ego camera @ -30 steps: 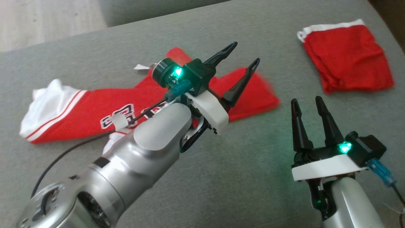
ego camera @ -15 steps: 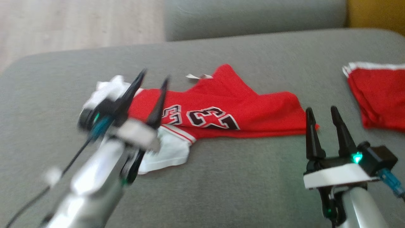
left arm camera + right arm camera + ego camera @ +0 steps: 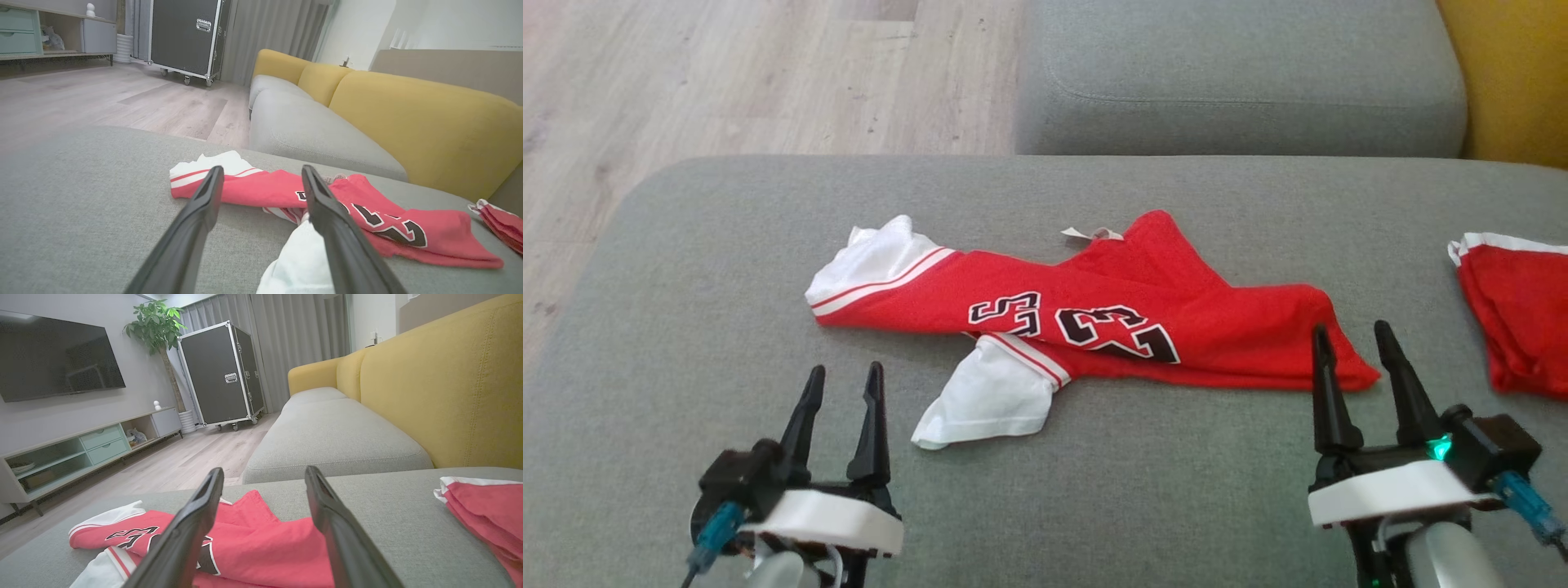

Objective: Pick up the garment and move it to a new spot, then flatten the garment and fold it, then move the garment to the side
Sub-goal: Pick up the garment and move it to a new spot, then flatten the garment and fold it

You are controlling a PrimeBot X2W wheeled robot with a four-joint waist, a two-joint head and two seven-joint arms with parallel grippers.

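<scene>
A red garment (image 3: 1111, 314) with white sleeves and black-and-white numerals lies crumpled across the middle of the grey sofa seat (image 3: 1176, 498). It also appears in the left wrist view (image 3: 367, 204) and the right wrist view (image 3: 253, 539). My left gripper (image 3: 843, 380) stands open at the lower left, short of the white sleeve (image 3: 988, 400), holding nothing. At the lower right my right gripper (image 3: 1352, 339) is open too, its fingertips just before the garment's red end. Neither touches the cloth.
A second red cloth with a white edge (image 3: 1515, 310) lies folded at the right edge of the seat. Another grey cushion (image 3: 1241, 82) sits beyond, with a yellow backrest (image 3: 1515, 73) to the right. Wooden floor (image 3: 727, 73) lies past the seat's far left edge.
My left arm has drawn back from over the garment to the lower left, still open. The head camera has swung, so the whole scene shifted. The garment lies uncovered.
</scene>
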